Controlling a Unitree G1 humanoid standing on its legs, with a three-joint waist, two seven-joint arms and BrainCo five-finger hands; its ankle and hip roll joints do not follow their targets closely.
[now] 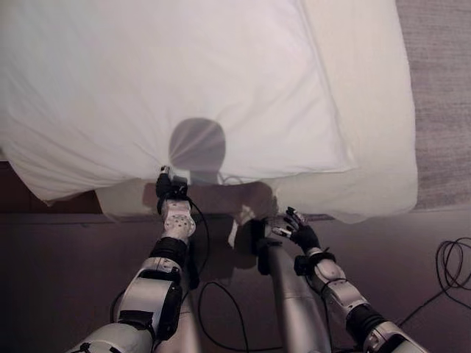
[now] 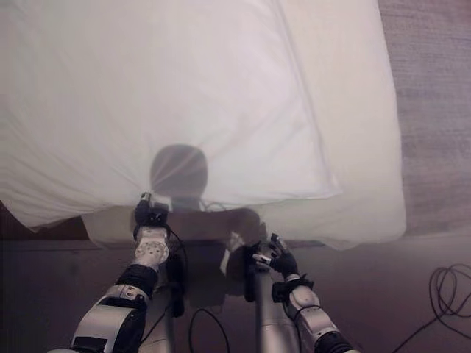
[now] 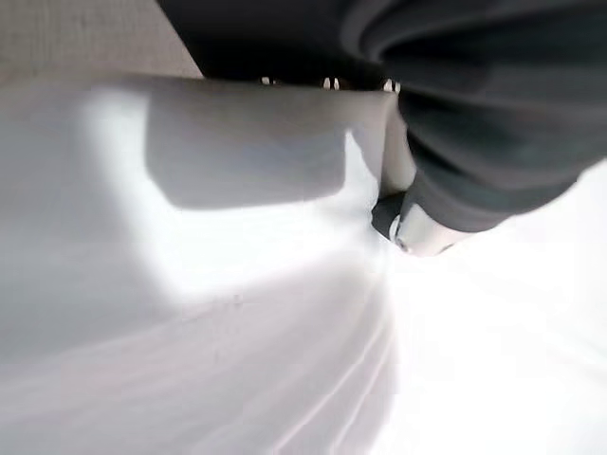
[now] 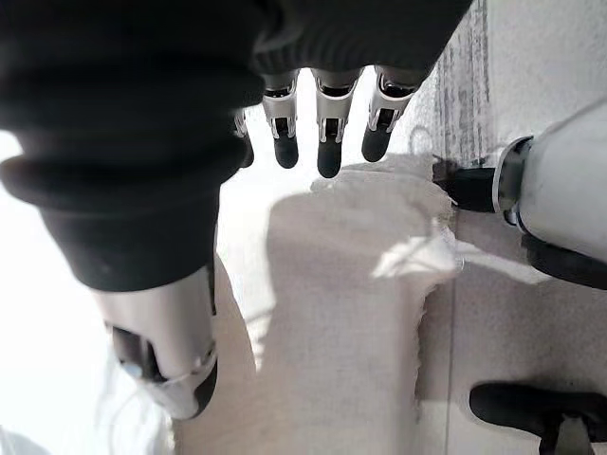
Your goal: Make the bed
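Left hand [image 1: 173, 193] sat at the white duvet [image 1: 162, 88] edge, grip not discernible; right hand [image 1: 298, 229] hung open, so both should pinch the hem and pull evenly.

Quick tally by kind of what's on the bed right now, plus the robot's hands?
Duvet: 1
Sheet-covered mattress: 1
Robot hands: 2, the left hand at the duvet's near edge, the right hand below the mattress edge
Total: 4

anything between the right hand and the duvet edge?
The cream sheet-covered mattress edge. In the left eye view the right hand hangs open just short of the duvet, whose near edge lies on the mattress; the left hand is at that edge.
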